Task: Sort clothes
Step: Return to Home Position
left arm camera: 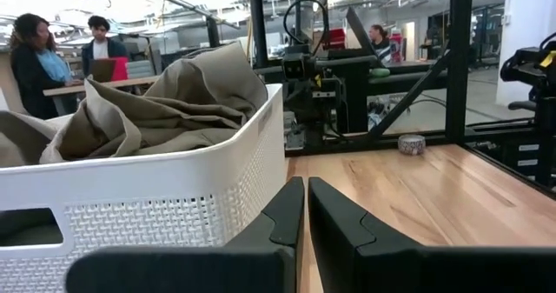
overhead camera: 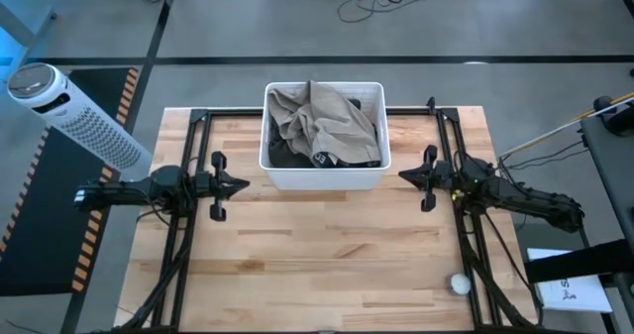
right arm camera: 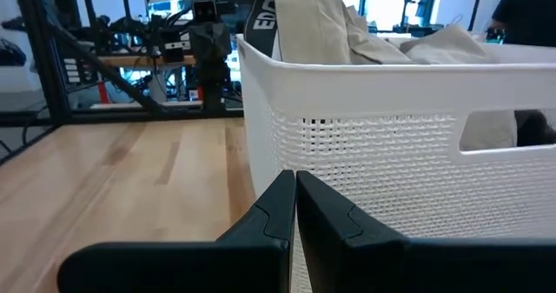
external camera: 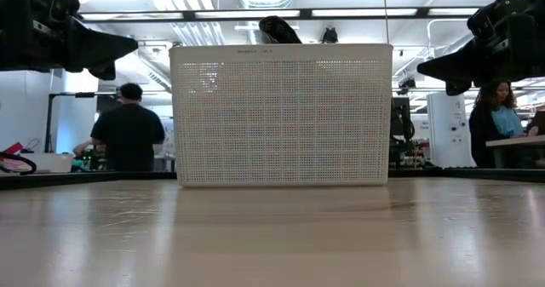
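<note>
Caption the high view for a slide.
Top-down: beige garment heaped in the white bin, left gripper and right gripper flanking it over the wooden table, jaws shut and empty.

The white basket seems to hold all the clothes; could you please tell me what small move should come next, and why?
Probably just a small retreat of both arms to rest. The clothes lie heaped in the white basket, no garment shows on the table, and the left hand and right hand hang shut and empty on either side.
</note>
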